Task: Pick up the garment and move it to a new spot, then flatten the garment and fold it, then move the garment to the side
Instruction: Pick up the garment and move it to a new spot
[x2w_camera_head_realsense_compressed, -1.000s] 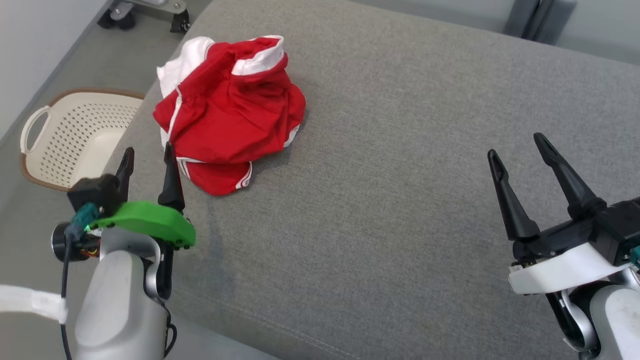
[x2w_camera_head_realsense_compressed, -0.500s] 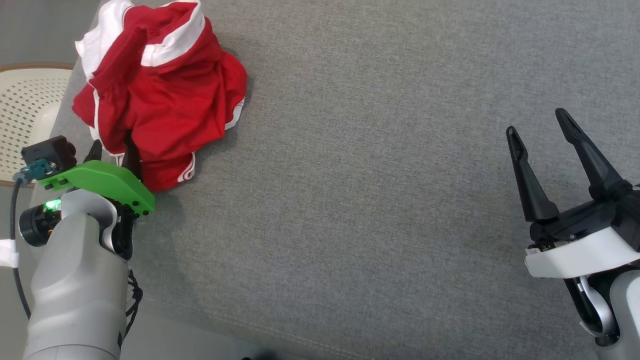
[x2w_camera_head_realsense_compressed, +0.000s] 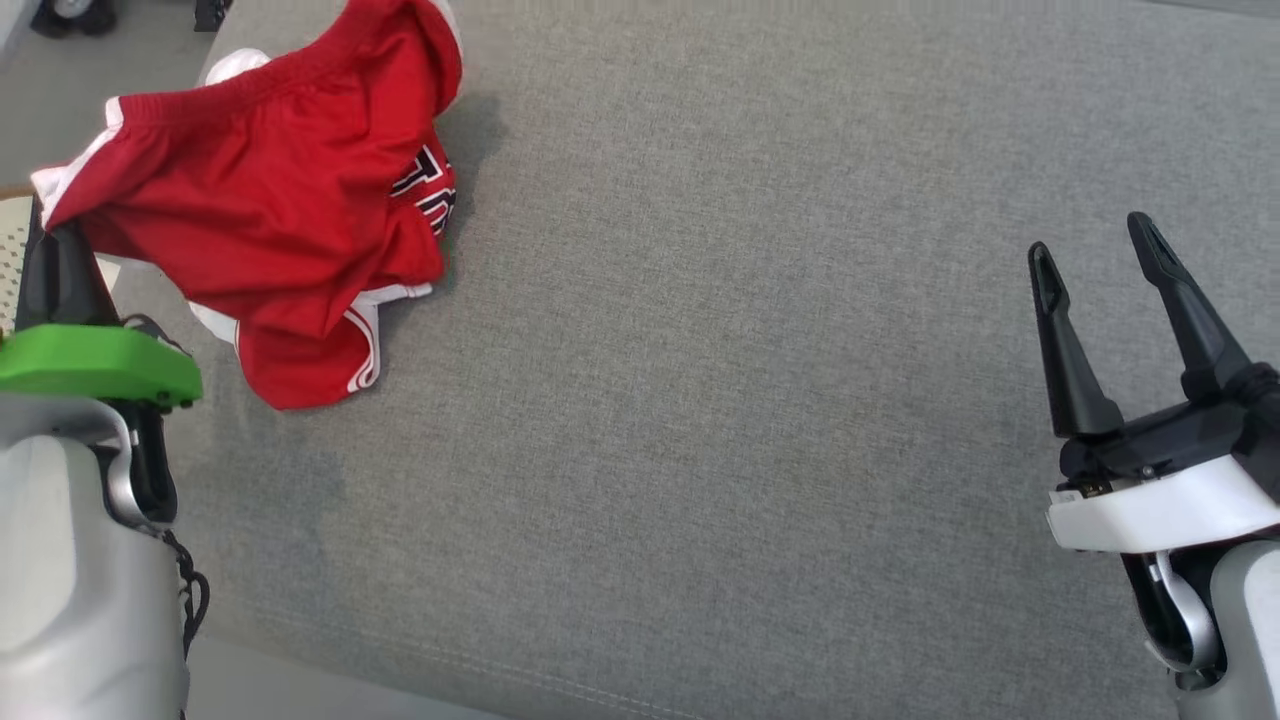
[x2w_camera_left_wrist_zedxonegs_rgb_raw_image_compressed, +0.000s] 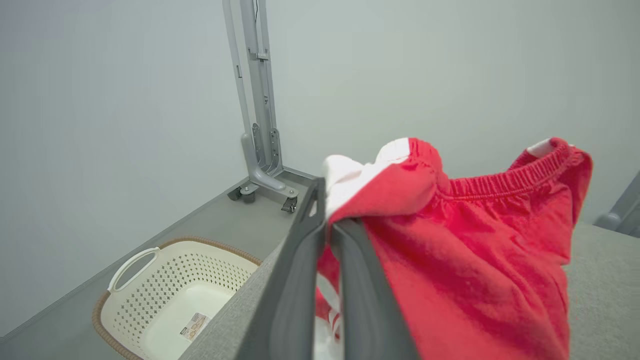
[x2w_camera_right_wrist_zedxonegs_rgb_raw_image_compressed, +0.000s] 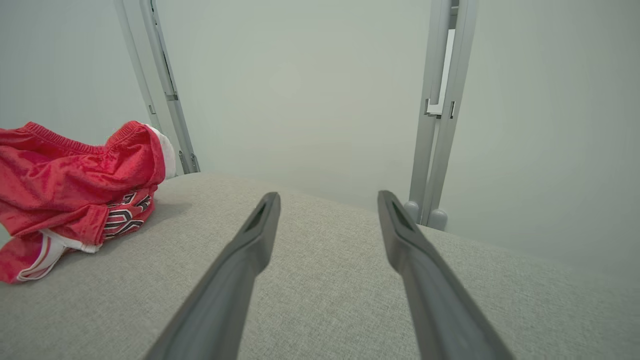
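Observation:
The garment (x2w_camera_head_realsense_compressed: 270, 220) is a pair of red shorts with white trim and dark lettering, at the far left of the grey cushion. My left gripper (x2w_camera_head_realsense_compressed: 55, 235) is shut on the garment's left corner by the elastic waistband and holds that part lifted, while the lower legs still rest on the cushion. In the left wrist view the two fingers (x2w_camera_left_wrist_zedxonegs_rgb_raw_image_compressed: 300, 250) pinch the white-trimmed edge of the garment (x2w_camera_left_wrist_zedxonegs_rgb_raw_image_compressed: 465, 260). My right gripper (x2w_camera_head_realsense_compressed: 1095, 265) stands open at the right above bare cushion, far from the garment (x2w_camera_right_wrist_zedxonegs_rgb_raw_image_compressed: 70, 195), with nothing between its fingers (x2w_camera_right_wrist_zedxonegs_rgb_raw_image_compressed: 250, 250).
A cream perforated laundry basket (x2w_camera_left_wrist_zedxonegs_rgb_raw_image_compressed: 165, 295) with a brown rim stands on the floor left of the cushion (x2w_camera_head_realsense_compressed: 750, 400). Grey metal stand legs (x2w_camera_left_wrist_zedxonegs_rgb_raw_image_compressed: 257, 125) on castors rise behind the cushion, and another upright frame (x2w_camera_right_wrist_zedxonegs_rgb_raw_image_compressed: 440, 115) stands at the back right.
My left gripper closed on the garment's edge and lifted it, so the crumpled heap has spread out and hangs from the fingers. The head camera shifted. The right gripper has stayed open.

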